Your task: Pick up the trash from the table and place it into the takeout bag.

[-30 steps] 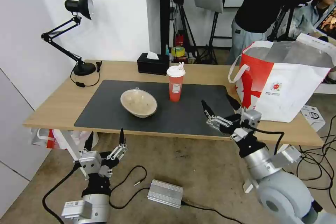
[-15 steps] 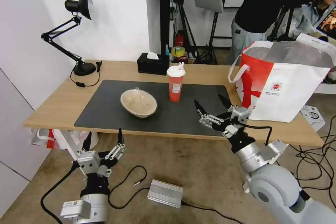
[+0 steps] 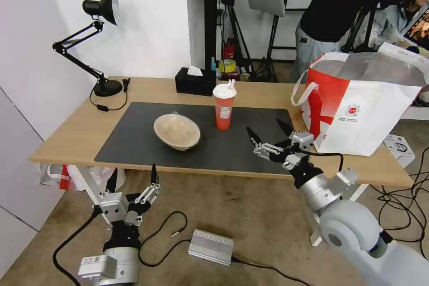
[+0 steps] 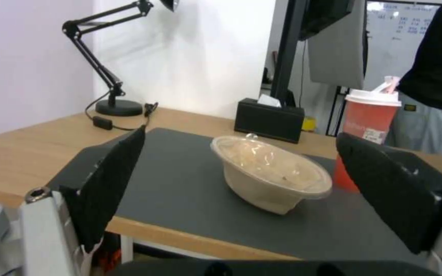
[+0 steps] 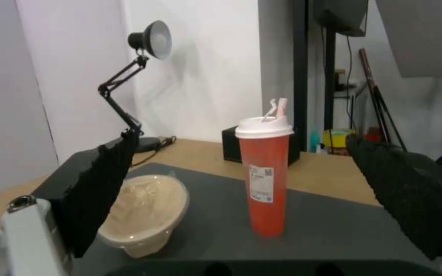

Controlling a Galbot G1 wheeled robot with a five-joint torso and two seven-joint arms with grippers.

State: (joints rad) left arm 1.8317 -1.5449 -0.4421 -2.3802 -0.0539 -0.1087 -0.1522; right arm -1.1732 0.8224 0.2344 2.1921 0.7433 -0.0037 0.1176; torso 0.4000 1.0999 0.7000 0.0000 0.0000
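Now right gripper (image 3: 268, 132), jaws apart, hovers above dark mat

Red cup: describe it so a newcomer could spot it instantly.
On the light-wood table, look at the dark grey mat. Near its far edge, in front of the black tissue box, stands the red cup. Unlike the low beige bowl beside it, it is tall, translucent red, white-lidded.

One beige bowl (image 3: 177, 131), one red cup (image 3: 224, 106), one takeout bag (image 3: 363, 106), two grippers.

A black desk lamp (image 3: 98, 31) and tissue box (image 3: 195, 81) — both upright.
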